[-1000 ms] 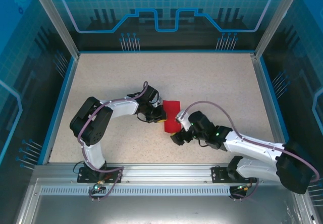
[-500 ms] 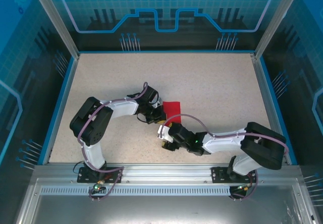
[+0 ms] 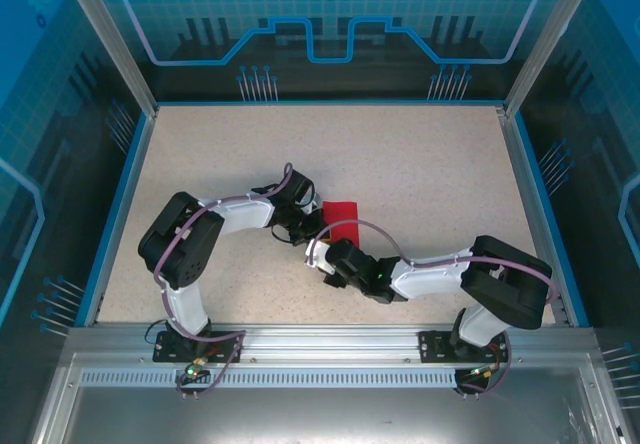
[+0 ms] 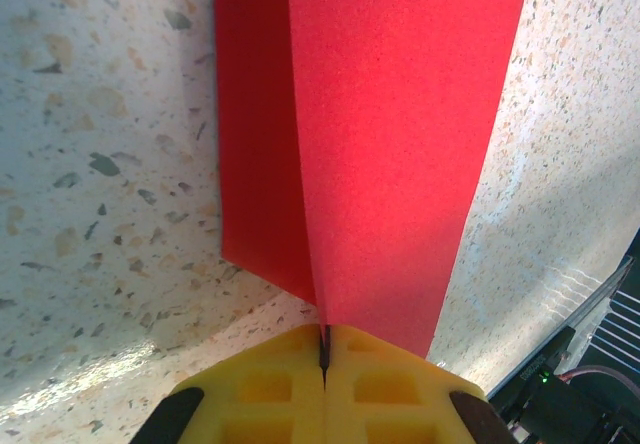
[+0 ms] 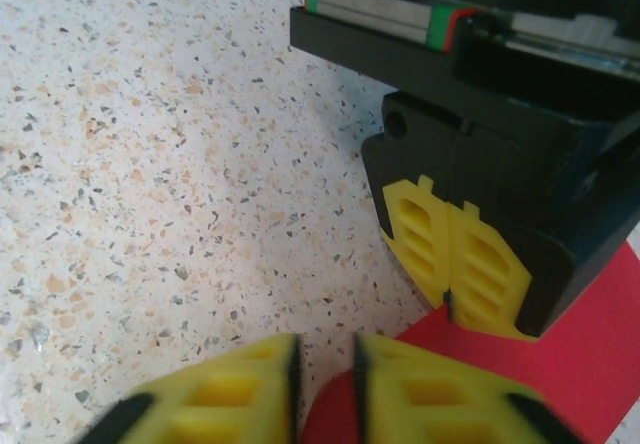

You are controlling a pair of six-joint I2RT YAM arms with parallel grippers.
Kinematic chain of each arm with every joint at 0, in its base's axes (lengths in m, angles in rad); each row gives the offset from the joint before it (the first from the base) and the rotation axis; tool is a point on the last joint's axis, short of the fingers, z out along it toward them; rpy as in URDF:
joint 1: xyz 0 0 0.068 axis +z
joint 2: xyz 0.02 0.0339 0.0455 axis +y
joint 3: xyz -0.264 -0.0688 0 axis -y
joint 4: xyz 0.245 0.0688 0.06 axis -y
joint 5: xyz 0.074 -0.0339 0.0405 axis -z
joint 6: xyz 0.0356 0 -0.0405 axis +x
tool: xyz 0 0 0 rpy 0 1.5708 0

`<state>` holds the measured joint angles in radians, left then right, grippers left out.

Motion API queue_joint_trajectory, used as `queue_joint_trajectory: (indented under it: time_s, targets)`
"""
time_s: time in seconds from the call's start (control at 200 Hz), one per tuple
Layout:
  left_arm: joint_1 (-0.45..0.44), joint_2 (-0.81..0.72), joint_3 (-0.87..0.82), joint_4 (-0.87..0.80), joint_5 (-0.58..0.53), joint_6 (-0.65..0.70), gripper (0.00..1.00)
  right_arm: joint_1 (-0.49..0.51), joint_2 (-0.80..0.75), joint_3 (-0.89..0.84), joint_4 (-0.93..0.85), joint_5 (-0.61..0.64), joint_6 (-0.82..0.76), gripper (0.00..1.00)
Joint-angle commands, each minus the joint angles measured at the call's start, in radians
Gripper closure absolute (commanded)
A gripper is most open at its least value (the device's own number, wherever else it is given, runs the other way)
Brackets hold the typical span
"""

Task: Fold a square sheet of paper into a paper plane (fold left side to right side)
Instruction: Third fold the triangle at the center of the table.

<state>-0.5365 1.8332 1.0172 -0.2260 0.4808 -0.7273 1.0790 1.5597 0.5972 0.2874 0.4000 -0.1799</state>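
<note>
**A:** From above, where's the paper (image 3: 342, 210)?

**B:** Mid-table (image 3: 450, 164), folded. The left gripper (image 3: 310, 224) is at its left edge and the right gripper (image 3: 318, 255) is just beside it. It's crowded there, so a bump could drag the paper.

**A:** Left wrist?

**B:** The left gripper (image 4: 324, 352) is clamped on the paper (image 4: 390, 134)'s corner. A hard pull may tear it.

**A:** Right wrist?

**B:** The right gripper (image 5: 325, 369) jaws are nearly together. I cannot tell whether paper (image 5: 590, 364) sits between them. The left gripper (image 5: 448, 264) blocks the way ahead.

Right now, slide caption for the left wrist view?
Left gripper shut on the folded red paper sheet over the speckled table.
</note>
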Motion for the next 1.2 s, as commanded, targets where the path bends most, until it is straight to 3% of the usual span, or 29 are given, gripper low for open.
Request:
queue_joint_trajectory:
  time_s: [0.0,0.05,0.335,0.41,0.525,0.78,0.98,1.19]
  targets:
    - [0.006,-0.028,-0.014,-0.008,0.028,0.013,0.96,-0.023,-0.028,0.017,-0.055,-0.039,0.026,0.93]
    - [0.006,-0.028,-0.011,-0.015,0.025,0.022,0.93,-0.032,-0.038,0.019,-0.082,-0.072,0.032,1.00]
    - [0.023,-0.089,0.013,-0.107,-0.012,0.103,0.63,-0.096,-0.057,0.050,-0.219,-0.272,0.108,1.00]
    - [0.035,-0.116,0.022,-0.149,-0.031,0.130,0.59,-0.109,-0.051,0.058,-0.235,-0.307,0.128,1.00]
    - [0.050,-0.141,0.051,-0.195,-0.047,0.164,0.61,-0.130,-0.046,0.076,-0.249,-0.359,0.159,1.00]
    - [0.051,0.003,0.206,-0.203,-0.005,0.223,0.81,-0.149,-0.035,0.113,-0.292,-0.402,0.188,1.00]
    - [0.046,0.178,0.340,-0.214,0.015,0.262,0.87,-0.180,-0.023,0.137,-0.316,-0.465,0.206,1.00]
    - [0.025,0.258,0.381,-0.224,0.017,0.282,0.89,-0.233,-0.004,0.165,-0.345,-0.598,0.232,1.00]
